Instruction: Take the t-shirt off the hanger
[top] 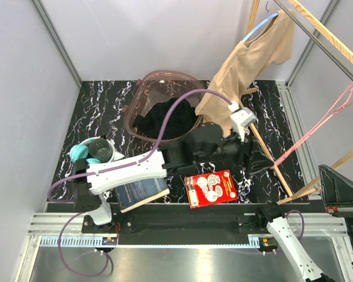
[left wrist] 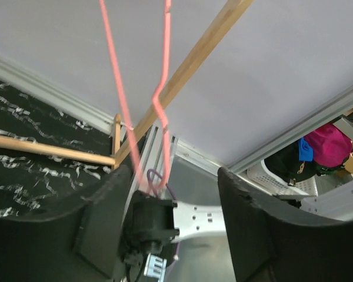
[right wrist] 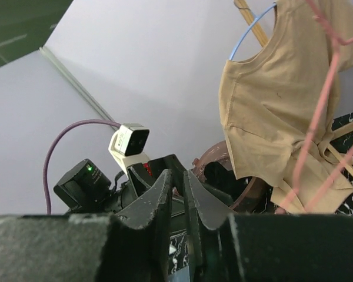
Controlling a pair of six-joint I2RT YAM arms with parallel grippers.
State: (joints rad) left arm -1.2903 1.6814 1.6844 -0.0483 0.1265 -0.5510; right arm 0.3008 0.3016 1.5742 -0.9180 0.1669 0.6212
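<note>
Looking down, we saw the tan t-shirt (top: 253, 59) hanging on a blue hanger (top: 256, 28) at the far right, above the black table (top: 106, 111) and close to the left gripper. We found the left gripper (left wrist: 173, 176) stretched out to the right below the shirt, its fingers spread wide and empty, with a pink hanger (left wrist: 120, 100) showing in the gap. We saw the right gripper (right wrist: 177, 176) high at the right, its fingers almost pressed together, holding nothing
</note>
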